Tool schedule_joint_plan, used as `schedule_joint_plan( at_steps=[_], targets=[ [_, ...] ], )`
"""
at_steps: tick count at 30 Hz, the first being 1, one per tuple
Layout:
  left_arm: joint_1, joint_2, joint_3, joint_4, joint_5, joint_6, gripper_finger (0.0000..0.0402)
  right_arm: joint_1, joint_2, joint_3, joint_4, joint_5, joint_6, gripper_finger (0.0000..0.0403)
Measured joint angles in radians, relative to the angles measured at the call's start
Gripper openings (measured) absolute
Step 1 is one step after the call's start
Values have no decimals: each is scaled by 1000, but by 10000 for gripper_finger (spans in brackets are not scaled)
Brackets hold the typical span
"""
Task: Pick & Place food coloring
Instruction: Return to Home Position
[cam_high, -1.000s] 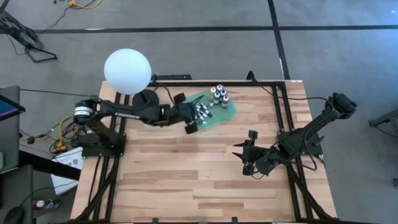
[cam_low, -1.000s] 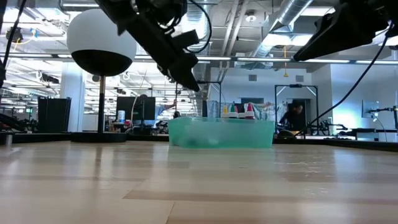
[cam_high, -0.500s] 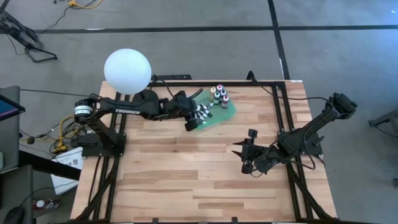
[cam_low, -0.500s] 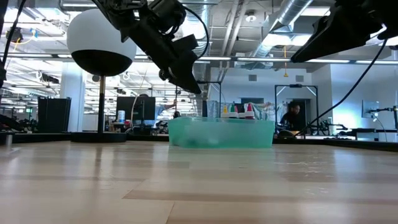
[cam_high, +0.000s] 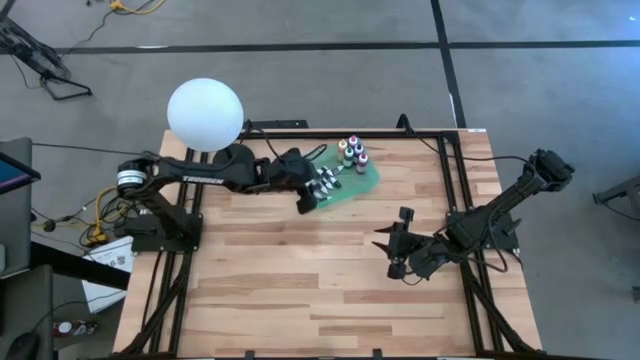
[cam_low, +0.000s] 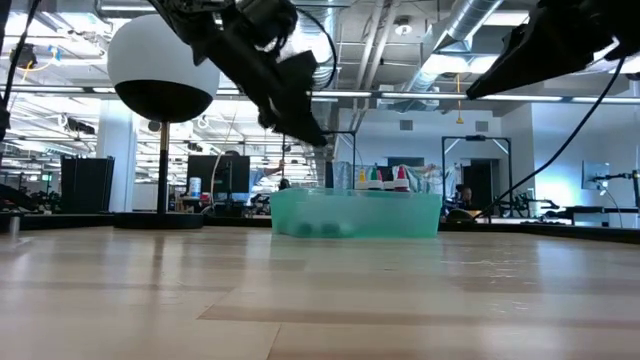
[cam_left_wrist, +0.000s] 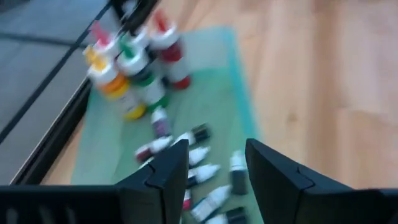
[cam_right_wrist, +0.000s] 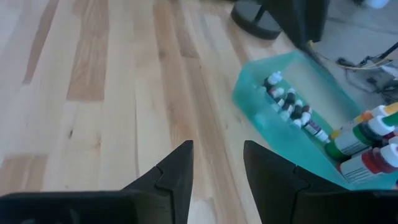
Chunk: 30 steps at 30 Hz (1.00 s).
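A green tray (cam_high: 366, 186) lies on the table near its far edge. On its far end several upright food coloring bottles (cam_high: 352, 153) (cam_left_wrist: 134, 68) stand in a cluster. Small white-tipped droppers (cam_high: 326, 182) (cam_left_wrist: 200, 173) lie in a jumble on its near-left end. My left gripper (cam_high: 309, 196) (cam_left_wrist: 216, 155) hangs open just above those droppers, slanting down, with nothing between its fingers. My right gripper (cam_high: 394, 246) (cam_right_wrist: 217, 152) is open over bare wood at the right middle of the table, pointing left.
A white globe lamp (cam_high: 205, 115) (cam_low: 162, 70) on a dark round base stands at the far left, close behind my left arm. A black frame rail (cam_high: 420, 132) runs along the far edge behind the tray. Bare wood (cam_high: 300, 290) fills the middle and near side.
My left arm has swung a little toward the table's far edge and its wrist has rolled, while the gripper has stayed above the tray's near-left end.
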Motion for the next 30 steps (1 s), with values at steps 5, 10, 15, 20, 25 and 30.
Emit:
schedule_joint_plan(
  at_steps=[5,10,15,20,25,30],
  targets=[
    [-31,-126,0,-53,90,74,149,-6,0,17,44,42,-6,134],
    [-73,-319,-31,-102,147,108,146,2,-9,71,-47,81,-53,134],
    [-123,-538,-162,-48,167,114,146,-25,-71,73,-108,184,-57,134],
    [-175,-734,-361,89,171,73,146,-45,-158,73,-67,179,-182,134],
    [-205,-902,-546,188,127,4,146,-43,-199,73,140,169,-298,134],
    [-223,-1045,-657,185,74,-35,146,-36,-200,72,80,78,-389,134]
  ],
)
